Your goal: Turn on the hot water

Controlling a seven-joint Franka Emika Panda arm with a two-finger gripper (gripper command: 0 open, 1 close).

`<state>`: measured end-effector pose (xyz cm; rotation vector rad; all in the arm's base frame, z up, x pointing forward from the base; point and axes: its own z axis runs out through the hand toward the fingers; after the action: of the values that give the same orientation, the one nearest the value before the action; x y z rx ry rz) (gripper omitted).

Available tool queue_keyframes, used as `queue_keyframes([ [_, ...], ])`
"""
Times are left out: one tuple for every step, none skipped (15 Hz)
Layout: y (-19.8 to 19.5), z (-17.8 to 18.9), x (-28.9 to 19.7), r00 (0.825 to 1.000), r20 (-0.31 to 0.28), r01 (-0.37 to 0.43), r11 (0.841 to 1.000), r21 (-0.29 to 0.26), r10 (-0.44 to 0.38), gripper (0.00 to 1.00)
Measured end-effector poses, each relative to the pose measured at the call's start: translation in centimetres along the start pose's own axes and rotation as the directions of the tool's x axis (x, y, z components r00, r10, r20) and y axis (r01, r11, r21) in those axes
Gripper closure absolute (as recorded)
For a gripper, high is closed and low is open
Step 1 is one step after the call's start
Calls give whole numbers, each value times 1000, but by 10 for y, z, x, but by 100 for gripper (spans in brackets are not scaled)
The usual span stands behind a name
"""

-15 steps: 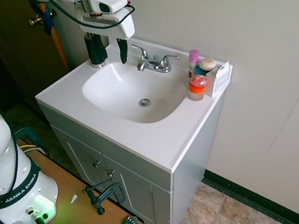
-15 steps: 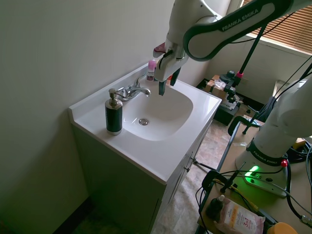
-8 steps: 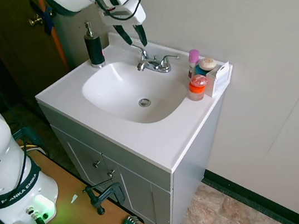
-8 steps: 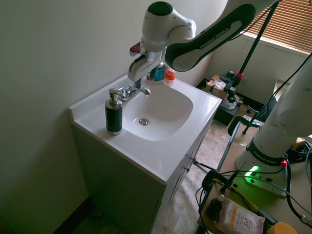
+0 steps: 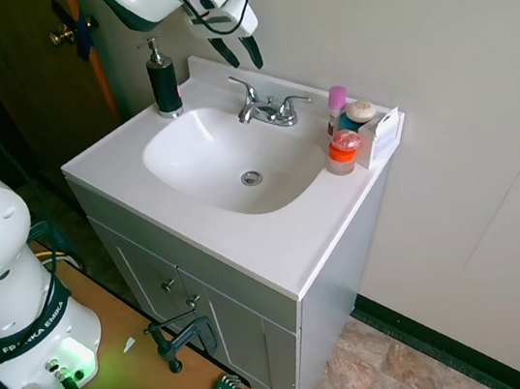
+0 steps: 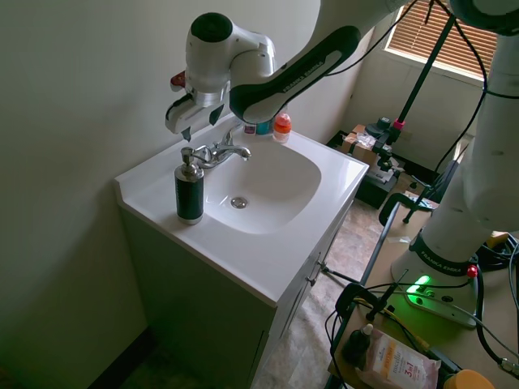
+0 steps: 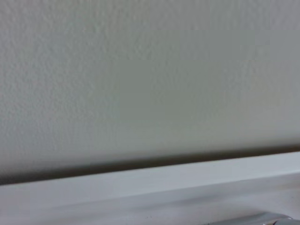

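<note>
Gripper (image 5: 241, 52) hangs above and behind the faucet (image 5: 265, 109), jaws apart, holding nothing. Hot lever (image 5: 242, 84), left side of the faucet, untouched. No water seen running. Left: descend, push lever.

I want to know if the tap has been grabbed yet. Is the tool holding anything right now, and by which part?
Nothing is held. The tool hangs open above and behind the faucet, near the wall, clear of the left-hand lever.
</note>
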<state>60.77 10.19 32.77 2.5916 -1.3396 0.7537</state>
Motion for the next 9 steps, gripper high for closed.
queue_keyframes([
  [1,5,-3,1000,3,4,1000,-8,-4,0],
  [2,10,-5,1000,6,6,1000,-17,-6,0],
  [4,14,-8,1000,9,8,1000,-24,-8,0],
  [7,19,-10,1000,14,9,999,-31,-9,0],
  [11,21,-12,1000,17,7,999,-34,-7,0],
  [14,24,-13,1000,21,6,999,-36,-5,0],
  [19,26,-16,1000,27,6,999,-38,-5,0],
  [27,26,-19,999,33,6,999,-40,-5,0],
  [37,25,-21,999,39,5,999,-44,-3,0],
])
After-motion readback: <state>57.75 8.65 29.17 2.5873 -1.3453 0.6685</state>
